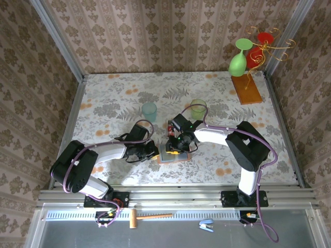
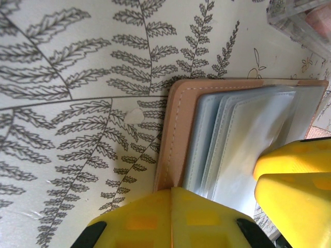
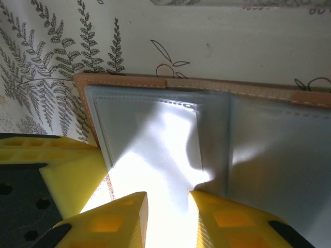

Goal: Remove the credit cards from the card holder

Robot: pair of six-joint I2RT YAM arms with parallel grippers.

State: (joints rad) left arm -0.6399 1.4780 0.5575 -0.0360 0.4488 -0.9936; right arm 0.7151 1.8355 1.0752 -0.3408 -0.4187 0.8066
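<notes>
The tan card holder lies open on the table in front of the arms, its grey-blue pockets facing up. My left gripper is shut, its tips resting on the holder's tan left edge. My right gripper is open just over the inner pocket, one finger on each side of a bright patch. No card shows in the pockets. A clear plastic box with red and dark things in it stands just behind the holder.
A teal cup and a green cup stand behind the holder. A wire stand on an orange wooden base holds a green glass and a red glass at the back right. A hammer lies below the front rail.
</notes>
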